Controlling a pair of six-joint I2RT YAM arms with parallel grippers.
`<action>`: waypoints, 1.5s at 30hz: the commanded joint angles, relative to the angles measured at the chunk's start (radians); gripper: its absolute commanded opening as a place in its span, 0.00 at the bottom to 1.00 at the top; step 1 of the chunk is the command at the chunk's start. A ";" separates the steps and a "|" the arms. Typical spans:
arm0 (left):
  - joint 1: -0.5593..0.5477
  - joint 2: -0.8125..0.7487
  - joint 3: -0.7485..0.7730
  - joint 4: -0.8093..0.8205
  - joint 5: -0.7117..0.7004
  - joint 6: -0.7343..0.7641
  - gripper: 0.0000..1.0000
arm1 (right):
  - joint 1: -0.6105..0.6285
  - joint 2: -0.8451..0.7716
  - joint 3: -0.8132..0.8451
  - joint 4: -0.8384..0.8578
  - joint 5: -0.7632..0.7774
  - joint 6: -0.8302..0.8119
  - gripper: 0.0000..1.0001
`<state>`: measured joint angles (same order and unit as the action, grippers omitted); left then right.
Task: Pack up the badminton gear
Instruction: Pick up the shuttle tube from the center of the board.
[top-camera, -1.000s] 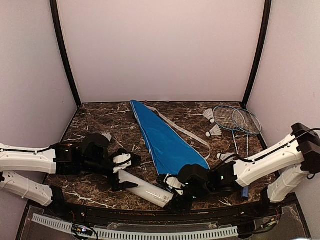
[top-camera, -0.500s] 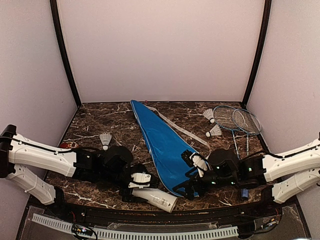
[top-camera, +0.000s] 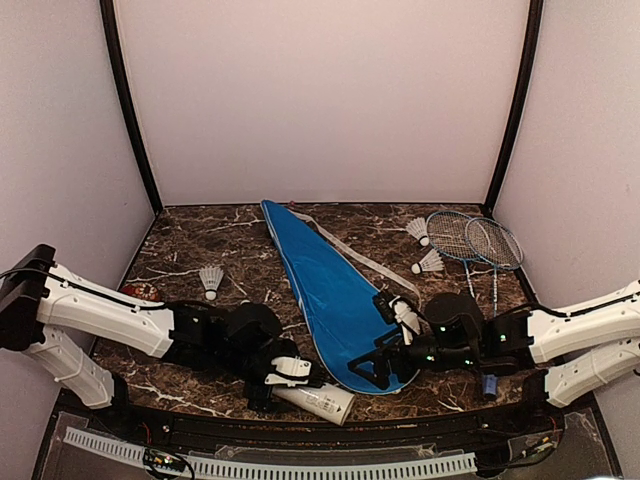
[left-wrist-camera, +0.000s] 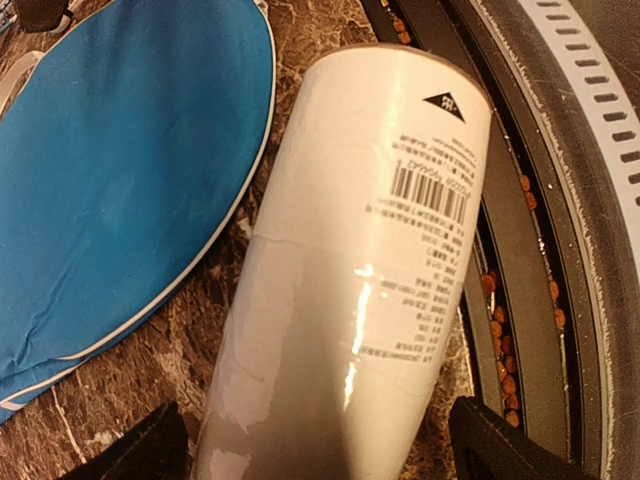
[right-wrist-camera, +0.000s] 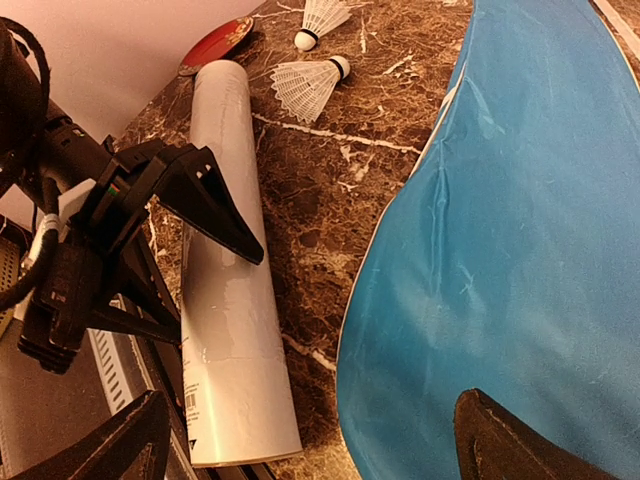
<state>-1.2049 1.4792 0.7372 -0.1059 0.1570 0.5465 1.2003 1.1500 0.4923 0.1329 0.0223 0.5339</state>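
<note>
Dark veined marble table (top-camera: 200, 240) carries everything; the blue cover (top-camera: 325, 285) lies flat, narrow tip toward the back wall, broad rounded end toward the near edge; just beside that end the white tube (left-wrist-camera: 350, 250) lies slanting on its side, barcode end toward the front rail; the left gripper (left-wrist-camera: 320, 450) straddles it, jaws wide (gaps either side); the right gripper (right-wrist-camera: 315, 440) hangs spread and empty over the cover; two rackets (top-camera: 470, 240) lie crossed far right; shuttlecocks (top-camera: 428, 263) beside them.
</note>
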 joint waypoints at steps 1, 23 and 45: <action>-0.014 0.015 0.028 -0.014 -0.039 0.044 0.93 | -0.008 -0.006 -0.028 0.063 -0.002 0.036 0.99; -0.042 0.147 0.068 -0.061 -0.102 0.002 0.80 | -0.010 -0.033 -0.089 0.158 0.000 0.110 0.99; 0.076 -0.139 -0.003 -0.088 0.040 -0.395 0.74 | -0.087 -0.107 -0.129 0.196 -0.080 0.351 0.98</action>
<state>-1.1549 1.4170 0.7471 -0.2081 0.1013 0.2020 1.1168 1.0676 0.4026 0.2615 -0.0113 0.7906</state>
